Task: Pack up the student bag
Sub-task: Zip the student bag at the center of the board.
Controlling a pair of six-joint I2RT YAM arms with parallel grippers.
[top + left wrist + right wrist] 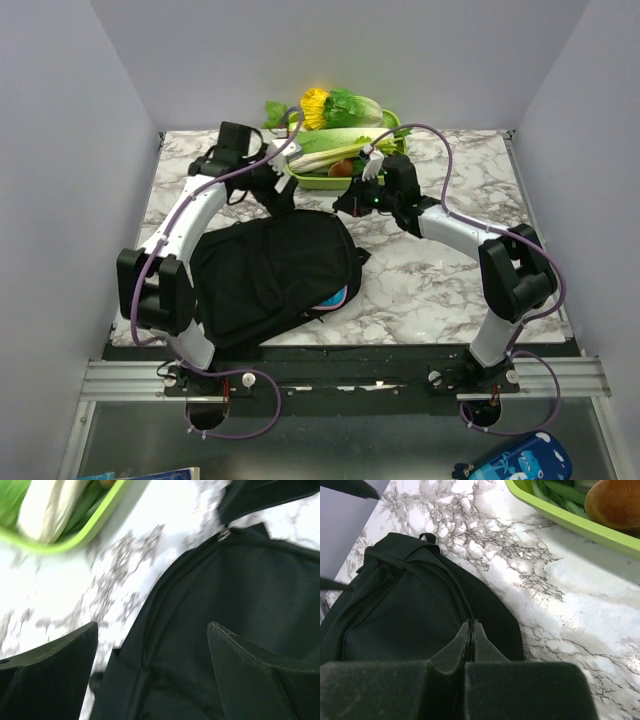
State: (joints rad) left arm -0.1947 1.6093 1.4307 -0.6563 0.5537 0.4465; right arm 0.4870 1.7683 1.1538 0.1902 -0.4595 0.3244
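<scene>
Top external: student bag [270,275] at table's [440,280] near edge, marble bare right; L gripper [152,630] wide, R gripper [471,623] closed.

The top camera looks down from above the near edge over the whole white marble-patterned desk [440,290]. Both wrist cameras hover close, sharing the soft black fabric backpack [410,605] and lime-green plastic tray [560,516].

Black bag [275,275] lying flat on the table [440,280].
Soft, bulging fabric on the table's left near part, long axis slanting; a gap at its near right edge shows blue and pink.
</scene>
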